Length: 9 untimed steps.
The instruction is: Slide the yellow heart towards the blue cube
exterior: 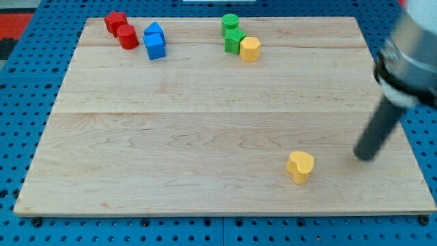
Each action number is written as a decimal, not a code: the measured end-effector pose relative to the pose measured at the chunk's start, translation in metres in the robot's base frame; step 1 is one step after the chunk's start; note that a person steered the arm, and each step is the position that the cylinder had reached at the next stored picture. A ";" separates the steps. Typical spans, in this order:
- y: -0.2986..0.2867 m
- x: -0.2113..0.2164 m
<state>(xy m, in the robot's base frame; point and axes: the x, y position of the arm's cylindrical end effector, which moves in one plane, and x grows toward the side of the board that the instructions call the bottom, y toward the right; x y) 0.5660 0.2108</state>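
Note:
The yellow heart (300, 167) lies on the wooden board near the view's bottom right. The blue cube (156, 46) sits near the view's top left, touching a second blue block (153, 31) just above it. My tip (367, 156) is down on the board to the right of the yellow heart, about a hundred pixels away and not touching it. The blue cube is far off to the upper left of both.
Two red blocks (121, 30) sit at the top left beside the blue ones. A green cylinder (230, 24), a green block (234, 41) and a yellow cylinder-like block (250, 49) cluster at top centre. The board's right edge (410, 137) is near my tip.

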 end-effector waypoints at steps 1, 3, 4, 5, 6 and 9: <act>-0.083 0.011; -0.177 -0.135; -0.147 -0.106; -0.058 -0.085; -0.163 -0.048; -0.151 -0.186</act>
<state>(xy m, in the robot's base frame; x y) 0.3796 0.0602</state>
